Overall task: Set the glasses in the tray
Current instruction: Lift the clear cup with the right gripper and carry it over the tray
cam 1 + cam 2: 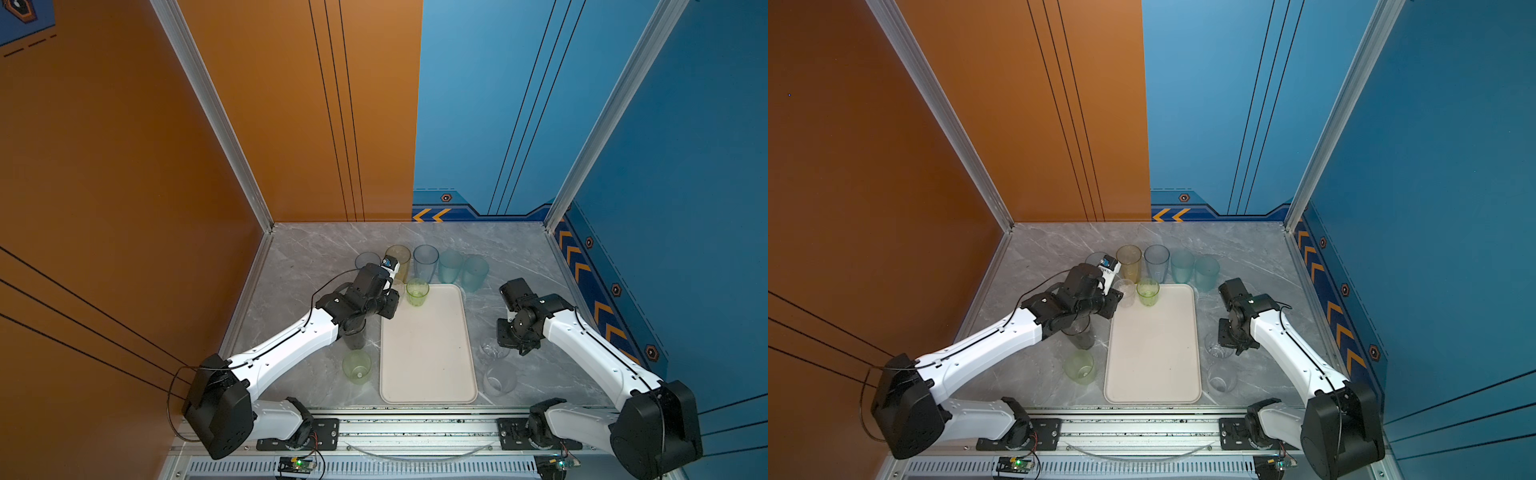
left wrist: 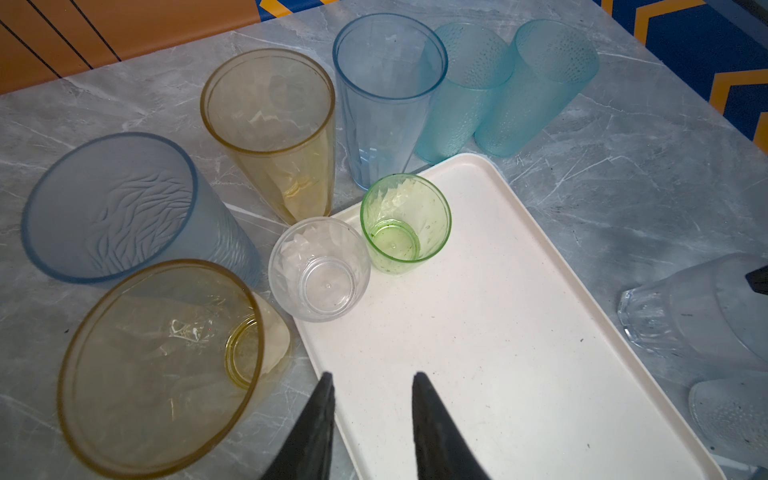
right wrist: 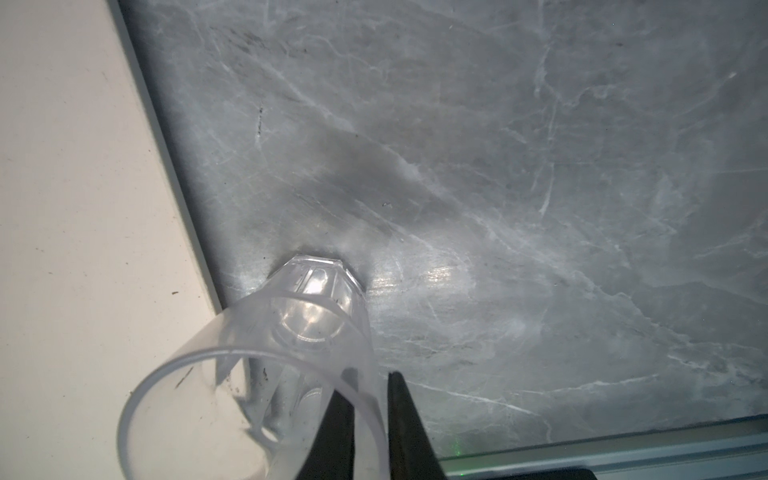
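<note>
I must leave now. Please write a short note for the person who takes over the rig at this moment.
Left gripper: open, empty, over the edge of the tray.
Right gripper: shut on the wall of a clear glass beside the tray.
Done: one short green glass and one short clear glass stand in the tray.
Left: the glasses around the tray.

Orange walls [image 1: 104,166] at left and back, blue walls [image 1: 685,145] at right, aluminium posts [image 1: 215,112] between, grey marble tabletop [image 1: 519,257] below, evenly lit.

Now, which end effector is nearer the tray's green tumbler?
Left. The left end effector is beside the green tumbler; the right end effector, across the tray, grips a clear tumbler.
</note>
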